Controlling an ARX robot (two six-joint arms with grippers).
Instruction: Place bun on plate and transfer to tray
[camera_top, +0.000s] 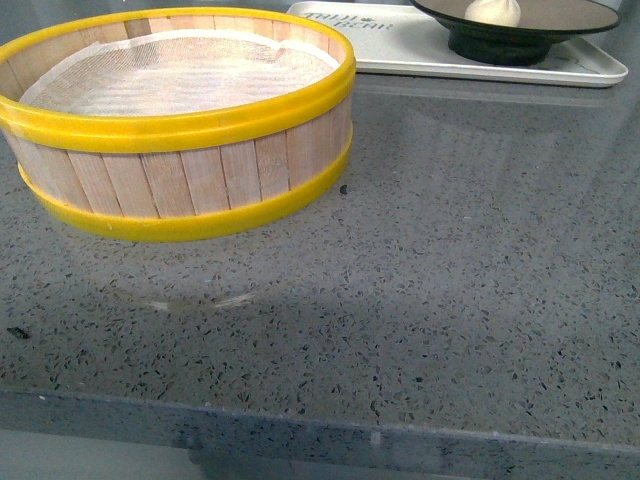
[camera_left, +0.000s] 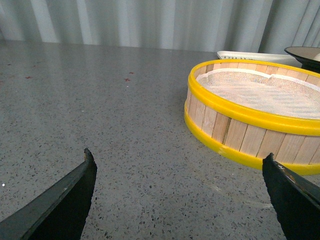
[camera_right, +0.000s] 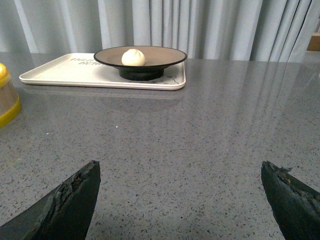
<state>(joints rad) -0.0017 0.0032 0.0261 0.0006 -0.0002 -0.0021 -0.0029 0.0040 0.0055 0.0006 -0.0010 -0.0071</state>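
Evidently both pincers are hanging idle with nothing between their fingers: the right gripper (camera_right: 180, 200) is standing wide open over bare countertop, its dark fingertips (camera_right: 75, 192) apart, and the left gripper (camera_left: 180, 195) is spread just as wide. Looking outward from the right pincer, toward its twelve o'clock, the bun (camera_right: 133, 57) is sitting on the tan face of the plate (camera_right: 165, 55), and the plate is resting on the cream tray (camera_right: 60, 72), at the tray's three o'clock end. By that layout the task is looking finished, so the risks are mostly those of clumsy retreat: an arm swinging wide could be clipping the black rim and tipping the pedestal plate, sending the smooth bun rolling off. Since the plate is sitting near the tray's edge rather than its middle, a nudge there could be pushing it over the low rim. From the left pincer outward, the wooden steamer basket (camera_left: 250, 120) with yellow bands is standing near, at about two o'clock, its white cloth liner (camera_left: 260, 92) bare. In the front view that basket (camera_top: 180, 150) is filling the ten o'clock area, close by the tray (camera_top: 400, 45) at one o'clock. The grey speckled countertop (camera_top: 450, 300) is otherwise showing nothing blocking either arm.
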